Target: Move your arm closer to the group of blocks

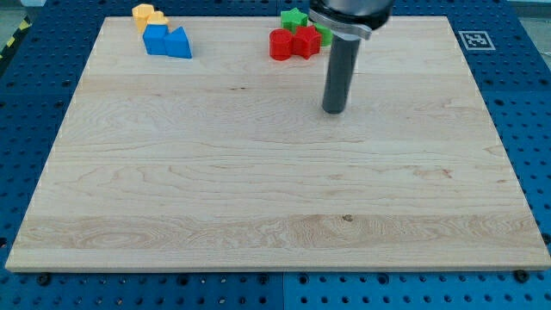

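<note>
Going L to R across the board (258, 189). Upper left of frame, near the top edge: a yellow block (148, 15), shape hard to read, prob. two small pieces or one lumpy one, w/ a blue block (167, 40) touching it just below and to the view's right. The blue looks like two joined chunks, one w/ a sloped top. That pair is well apart from me.

Top centre: a red block (282, 45), roughly cylindrical, touching a red star block (305, 41). Behind them, nearer the top edge, a green star block (294, 17). A second green block (323, 34) peeks out at the view's right of the red star, mostly hidden by my rod, so shape can't be told. These four sit packed together; I take this as the group of blocks the task means.

My tip (334, 111) is on the wood, below that cluster and a bit to the view's right, near but not touching any block. Bare wood shows between tip and the red star.

No pincer on this rig, just the straight dark rod, so nothing to spread, press or pinch; no such state to report.

Progress, my read: mostly there. I'm already near the group. What's left is a short slide toward the view's top and slightly left, stopping before I nudge the red star. Upper right corner, off the wood: a small black-and-white marker tag (473, 39).
</note>
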Motion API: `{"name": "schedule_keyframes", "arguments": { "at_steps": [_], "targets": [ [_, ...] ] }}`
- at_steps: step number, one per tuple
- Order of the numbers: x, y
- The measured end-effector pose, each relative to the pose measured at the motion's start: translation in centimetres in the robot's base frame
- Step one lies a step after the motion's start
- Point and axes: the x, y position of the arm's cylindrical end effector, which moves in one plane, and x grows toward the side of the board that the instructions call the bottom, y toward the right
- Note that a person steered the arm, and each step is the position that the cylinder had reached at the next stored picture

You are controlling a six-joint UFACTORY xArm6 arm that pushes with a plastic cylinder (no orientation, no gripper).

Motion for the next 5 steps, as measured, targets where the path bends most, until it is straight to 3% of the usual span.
{"name": "schedule_keyframes", "arguments": {
  "at_steps": [4, 5],
  "targets": [
    [-13.6, -11.3],
    [-19.0, -8.3]
  ]
}}
